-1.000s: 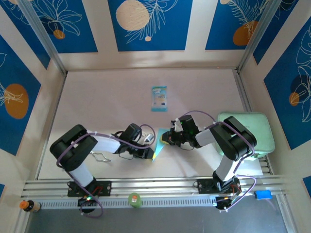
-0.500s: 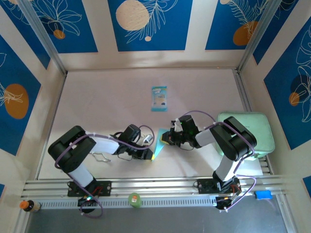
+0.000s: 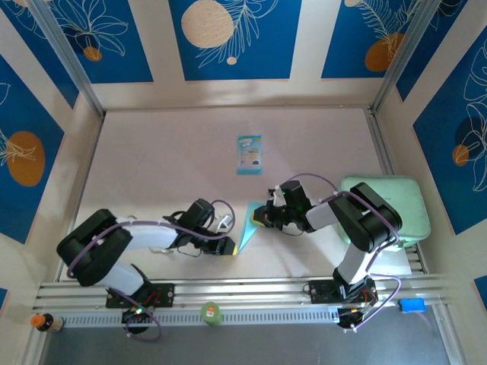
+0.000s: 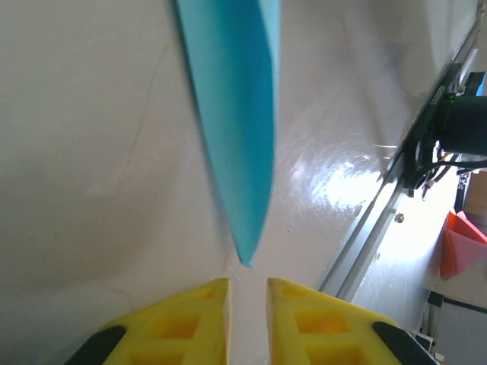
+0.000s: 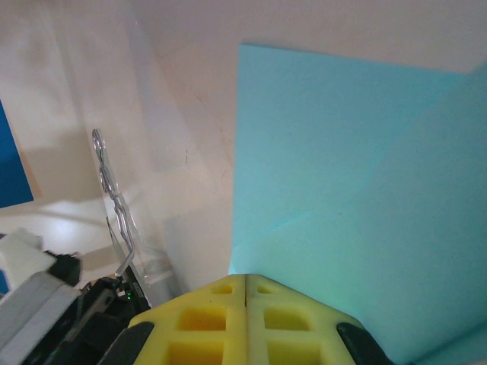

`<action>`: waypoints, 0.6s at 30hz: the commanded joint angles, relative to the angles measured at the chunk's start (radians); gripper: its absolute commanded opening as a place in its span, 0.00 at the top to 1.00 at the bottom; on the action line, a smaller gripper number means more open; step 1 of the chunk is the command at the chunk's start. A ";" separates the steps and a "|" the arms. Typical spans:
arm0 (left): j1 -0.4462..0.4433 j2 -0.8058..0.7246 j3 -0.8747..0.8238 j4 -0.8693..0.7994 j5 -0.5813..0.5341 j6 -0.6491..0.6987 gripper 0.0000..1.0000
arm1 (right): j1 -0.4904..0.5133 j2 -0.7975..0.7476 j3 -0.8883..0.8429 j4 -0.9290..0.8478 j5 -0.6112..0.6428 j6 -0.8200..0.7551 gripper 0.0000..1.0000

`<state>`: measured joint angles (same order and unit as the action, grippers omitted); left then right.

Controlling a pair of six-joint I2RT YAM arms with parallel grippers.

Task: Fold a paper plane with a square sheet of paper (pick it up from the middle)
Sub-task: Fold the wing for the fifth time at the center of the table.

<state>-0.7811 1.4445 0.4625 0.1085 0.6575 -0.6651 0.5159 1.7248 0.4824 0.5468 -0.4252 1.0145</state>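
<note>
Cyan and partly folded, the square sheet of paper (image 3: pixel 247 230) lies near-centre between the right gripper (image 5: pixel 245 280), shut at its far edge, and the left gripper (image 4: pixel 247 287), slightly parted and empty off its near tip; mid-fold, I judge, needing a fresh left-side grasp for the next crease.

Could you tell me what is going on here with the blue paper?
The arms are mid-way through folding the light-blue paper into a plane. Already creased to a point, it lies on the table between them. The right gripper is shut on its edge, apparently pinching it; the left gripper, slightly open, sits just short of the tip, holding nothing.
</note>
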 commanded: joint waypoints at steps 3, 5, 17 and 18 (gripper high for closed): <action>-0.006 -0.103 0.031 -0.027 -0.050 0.007 0.83 | -0.001 0.044 -0.038 -0.160 0.132 0.003 0.99; -0.006 -0.095 0.069 -0.026 -0.033 0.019 0.87 | -0.001 0.042 -0.038 -0.159 0.131 0.003 0.99; -0.029 0.158 0.246 0.032 0.045 -0.030 0.97 | 0.003 0.048 -0.038 -0.157 0.132 0.012 1.00; -0.037 0.173 0.262 0.022 0.045 -0.024 0.97 | 0.003 0.048 -0.038 -0.157 0.132 0.013 1.00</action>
<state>-0.7967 1.5887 0.6811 0.1184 0.6731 -0.6769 0.5179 1.7245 0.4824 0.5476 -0.4221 1.0225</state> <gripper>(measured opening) 0.064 0.049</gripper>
